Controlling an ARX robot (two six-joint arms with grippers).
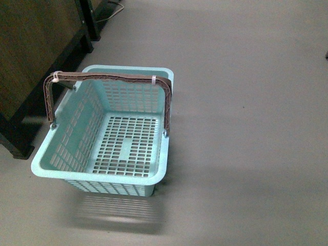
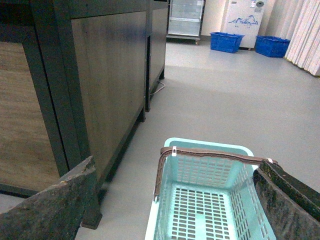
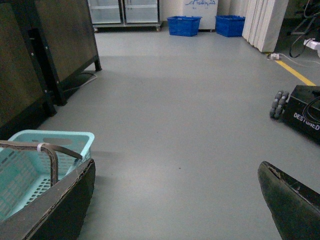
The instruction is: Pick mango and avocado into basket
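We see the basket (image 1: 77,130) standing upright on the grey floor (image 1: 246,128), just beside a dark wooden cabinet (image 1: 31,46). Its brown handles (image 1: 110,78) are raised together, leaning toward the far end and tied by a pale band (image 1: 153,80). Its slotted bottom shows through the open top. Our left gripper (image 2: 176,165) hangs short of the basket with its fingers (image 2: 55,205) spread wide, grasping nothing. Our right gripper (image 3: 177,164) is likewise released, its fingers (image 3: 290,200) well apart over the floor, with the basket off to one side. Blue crates (image 3: 183,25) sit far across the room.
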